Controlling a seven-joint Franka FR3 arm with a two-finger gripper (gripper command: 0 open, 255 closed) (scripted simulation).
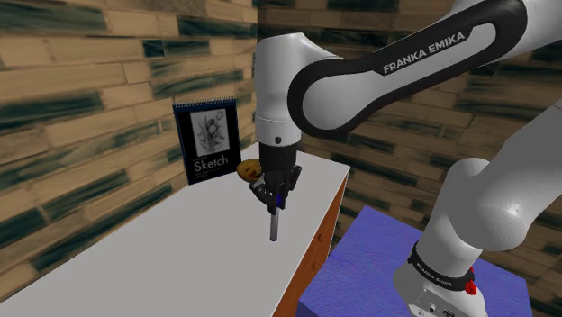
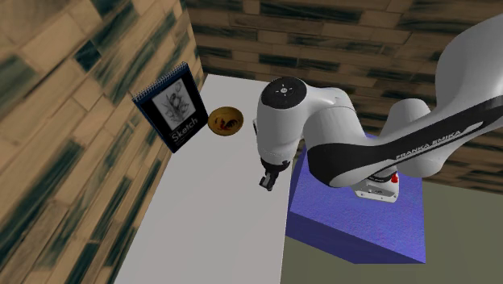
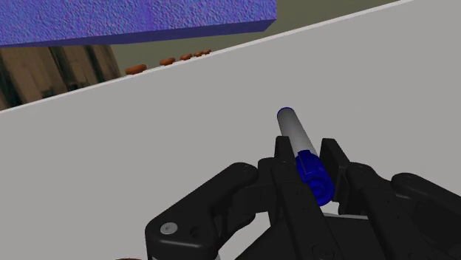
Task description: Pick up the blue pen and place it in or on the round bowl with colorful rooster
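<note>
A pen [image 1: 276, 221] with a grey barrel and blue ends hangs downward from my black gripper [image 1: 274, 193], which is shut on its blue upper part. In the wrist view the fingers clasp the pen [image 3: 298, 144] on both sides of my gripper [image 3: 308, 161], with the white table [image 3: 148, 148] beyond it. The round bowl with a rooster picture [image 2: 225, 122] sits on the table [image 2: 218, 210] beside the sketch pad. In the shoulder view the bowl [image 1: 248, 169] shows just behind the gripper, partly hidden by it. My gripper [image 2: 266, 181] hangs over the table's near-stand edge.
A dark sketch pad [image 1: 207, 141] stands upright against the wood-plank wall, next to the bowl; the sketch pad [image 2: 172, 115] leans there in the second exterior view too. The blue stand box [image 2: 355, 218] lies beside the table's long edge.
</note>
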